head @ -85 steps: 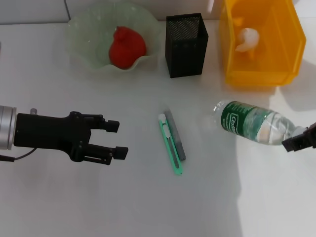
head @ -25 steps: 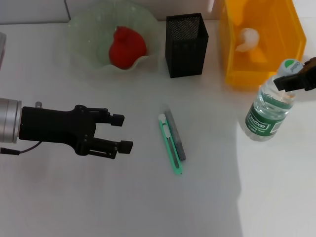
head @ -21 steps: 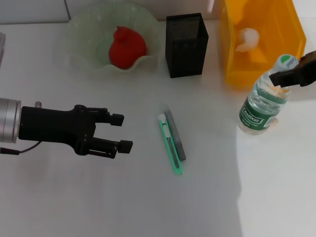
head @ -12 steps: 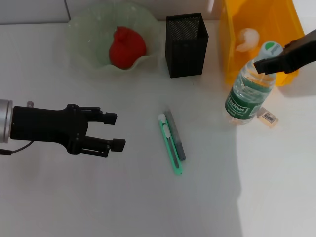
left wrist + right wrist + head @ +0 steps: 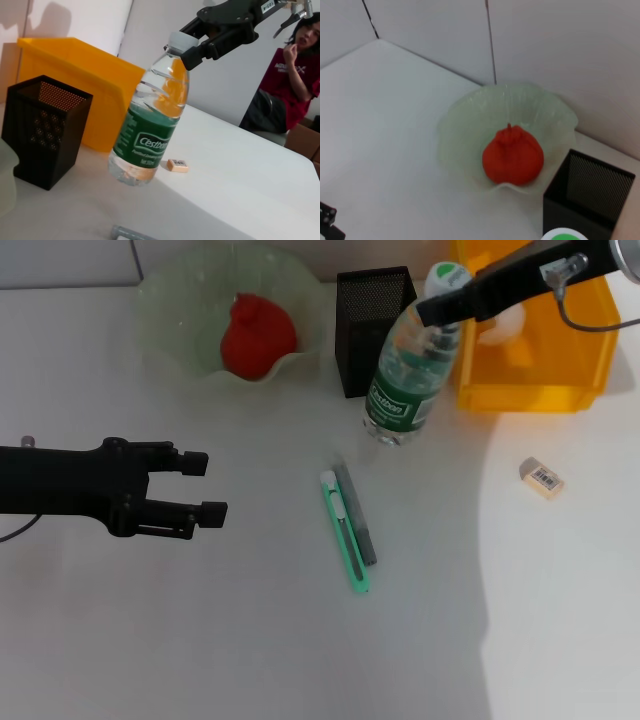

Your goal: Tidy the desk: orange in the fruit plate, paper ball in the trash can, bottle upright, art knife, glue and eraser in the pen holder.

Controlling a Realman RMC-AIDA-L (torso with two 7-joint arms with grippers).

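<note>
Paper ball (image 5: 503, 318) in the trash can (image 5: 560, 360) half behind the right arm; can's top cropped.

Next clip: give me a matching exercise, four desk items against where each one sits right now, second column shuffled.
Items:
1. orange
2. bottle
3. eraser
4. art knife

Places:
A. flat on the desk's middle, beside a grey stick
B. in the fruit plate
C. gripped at the neck by the right gripper, tilted beside the pen holder
D. alone on the desk before the trash can

Pairs: 1-B, 2-C, 3-D, 4-A
</note>
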